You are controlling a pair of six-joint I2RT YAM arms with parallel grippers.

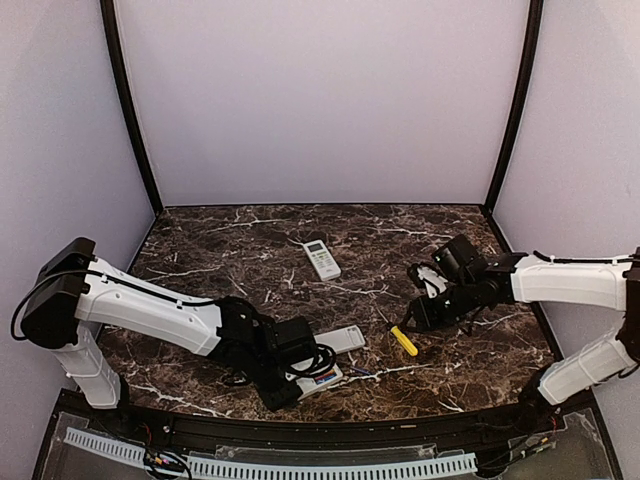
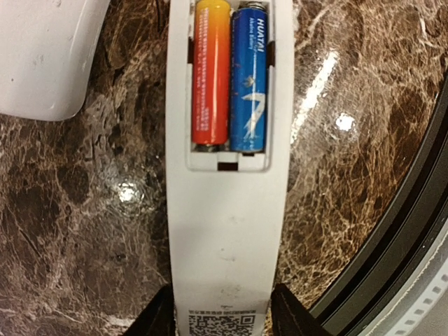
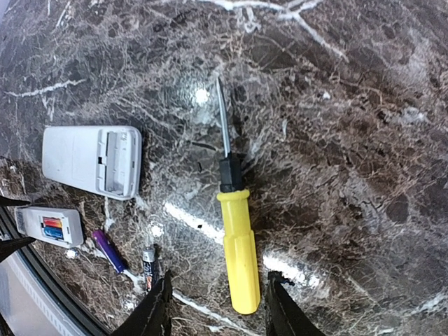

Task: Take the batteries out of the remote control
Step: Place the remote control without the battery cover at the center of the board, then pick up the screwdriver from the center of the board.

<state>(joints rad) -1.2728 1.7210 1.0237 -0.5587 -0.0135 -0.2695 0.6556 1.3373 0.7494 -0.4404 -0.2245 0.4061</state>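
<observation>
Batteries (image 2: 232, 80), red-orange and blue cylinders, lie lengthwise ahead of nearer left gripper (image 2: 222, 318), jaws flanking white plastic remote (image 2: 224, 231), clamping undeterminable. Right gripper (image 3: 217, 311) jaws stand apart.

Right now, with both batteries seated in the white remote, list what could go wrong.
The left gripper flanks only the end of the white plastic remote, so prying might tip it. The red-orange battery and blue battery sit tight together; one may pop free and roll. The yellow-handled screwdriver lies off-centre below and ahead of the open right gripper; closing could nudge it away.
</observation>
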